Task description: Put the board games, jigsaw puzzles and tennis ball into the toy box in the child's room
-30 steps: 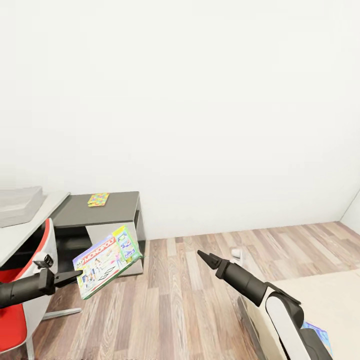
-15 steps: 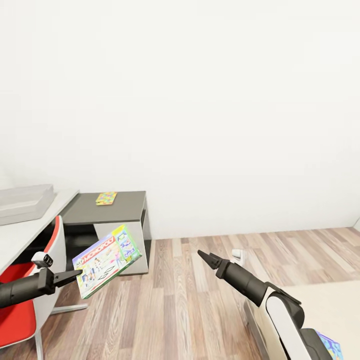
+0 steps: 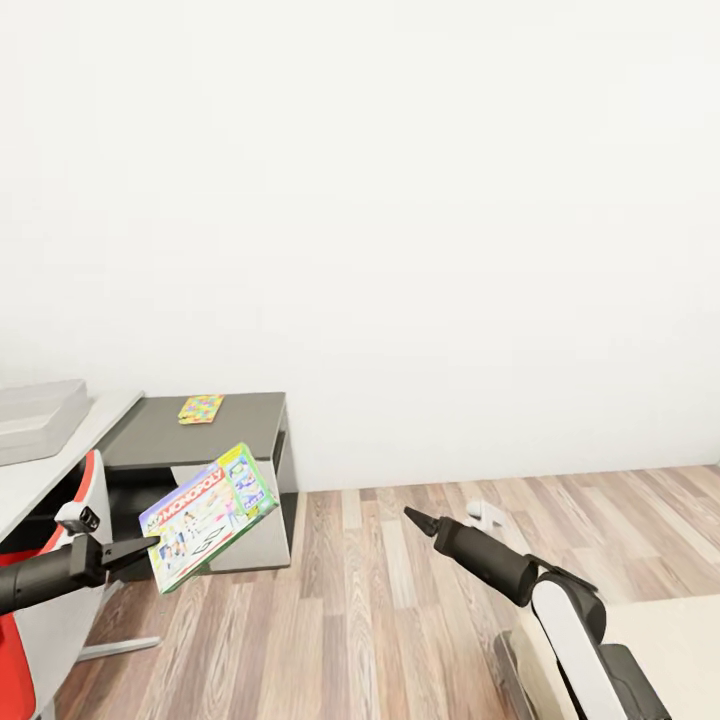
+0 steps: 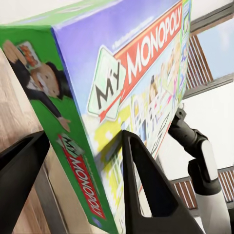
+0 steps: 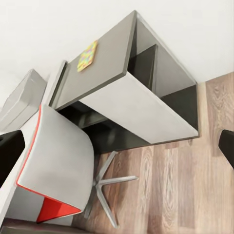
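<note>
The board game (image 3: 207, 516) has green edges, a red "MONOPOLY" banner with white letters, and a pale picture with blue and yellow patches. The jigsaw puzzle (image 3: 200, 408), at the rear edge of the dark grey cabinet (image 3: 200, 440), is yellow, pink, green and blue. The toy box (image 3: 35, 418) is pale grey-white. The chair (image 3: 40, 640) is grey with red inside. Both grippers are black, the floor (image 3: 400, 600) brown wood-plank.

My head camera looks forward and down from well back, facing a white wall, with the dark cabinet (image 3: 200, 440) at far left. My left wrist camera sits very close behind my left claw (image 4: 83, 190), looking along its fingers. My right wrist camera views the same cabinet (image 5: 122, 97) and red-seated chair (image 5: 53, 170) from nearer.
</note>
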You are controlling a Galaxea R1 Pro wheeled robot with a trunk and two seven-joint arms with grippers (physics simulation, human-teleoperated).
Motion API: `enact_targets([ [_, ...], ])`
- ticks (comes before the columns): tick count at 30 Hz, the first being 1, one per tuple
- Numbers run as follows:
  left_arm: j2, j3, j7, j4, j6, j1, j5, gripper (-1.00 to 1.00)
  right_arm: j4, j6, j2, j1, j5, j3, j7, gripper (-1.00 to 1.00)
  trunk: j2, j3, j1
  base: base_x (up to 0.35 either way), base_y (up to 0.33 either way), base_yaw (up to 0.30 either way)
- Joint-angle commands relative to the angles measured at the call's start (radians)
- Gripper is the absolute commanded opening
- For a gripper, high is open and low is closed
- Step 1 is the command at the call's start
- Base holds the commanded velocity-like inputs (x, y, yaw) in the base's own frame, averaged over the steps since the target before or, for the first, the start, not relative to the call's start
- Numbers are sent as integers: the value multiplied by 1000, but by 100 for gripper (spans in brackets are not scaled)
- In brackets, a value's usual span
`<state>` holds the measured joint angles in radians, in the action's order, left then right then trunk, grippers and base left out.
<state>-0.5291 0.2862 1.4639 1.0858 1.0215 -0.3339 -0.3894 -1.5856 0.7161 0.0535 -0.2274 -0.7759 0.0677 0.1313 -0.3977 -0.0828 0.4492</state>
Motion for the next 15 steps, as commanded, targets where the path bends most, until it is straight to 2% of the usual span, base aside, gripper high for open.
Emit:
enact_targets([
  [1, 0, 1, 3, 0, 11, -1, -3, -100, -1, 3, 0, -2, 3, 1, 0, 100, -2, -2, 1, 87, -1, 0],
  [9, 0, 5, 2, 0, 10, 0, -3, -100, 0, 1, -1, -3, 8, 4, -4, 100, -2, -2, 1, 26, 0, 0],
  [15, 0, 5, 1, 0, 9, 0, -3, -100, 0, 0, -1, -3, 10, 5, -4, 100, -2, -2, 1, 161, 0, 0],
])
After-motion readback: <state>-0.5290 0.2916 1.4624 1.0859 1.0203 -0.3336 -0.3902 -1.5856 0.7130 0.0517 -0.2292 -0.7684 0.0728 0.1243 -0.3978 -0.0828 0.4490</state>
